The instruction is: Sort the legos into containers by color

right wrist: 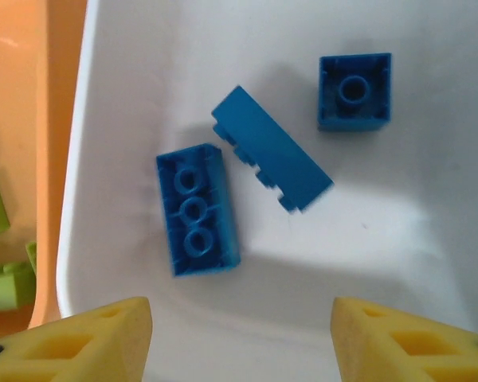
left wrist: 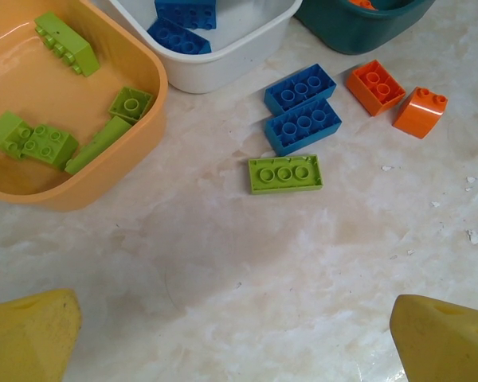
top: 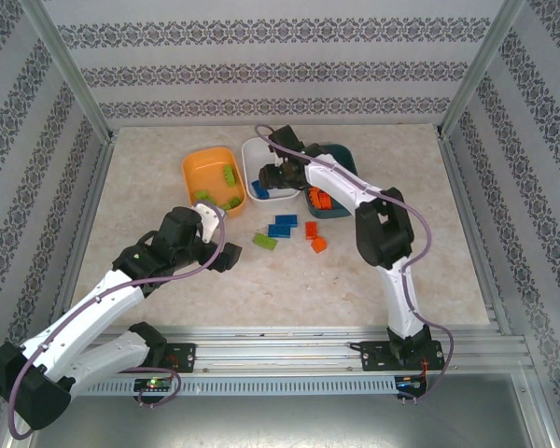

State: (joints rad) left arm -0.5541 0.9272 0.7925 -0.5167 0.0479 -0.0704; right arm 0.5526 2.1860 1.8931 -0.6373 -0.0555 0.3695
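Three blue bricks [right wrist: 197,208] sit in the white tub [right wrist: 382,239], and the right gripper [right wrist: 239,334] hangs over them with its jaws apart and empty. The left gripper [left wrist: 235,334] is spread wide too, holding nothing, above the table [left wrist: 223,263] near the orange tub [left wrist: 80,191] with its green bricks [left wrist: 40,139]. On the table are a loose blue pair [left wrist: 303,125], a loose green brick [left wrist: 285,173] and an orange pair [left wrist: 375,86] near the teal tub [left wrist: 358,32].

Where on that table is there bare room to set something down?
Wide bare tabletop lies on the near side of the loose bricks, and at far right. Crowded: around the orange tub, white tub and teal tub.
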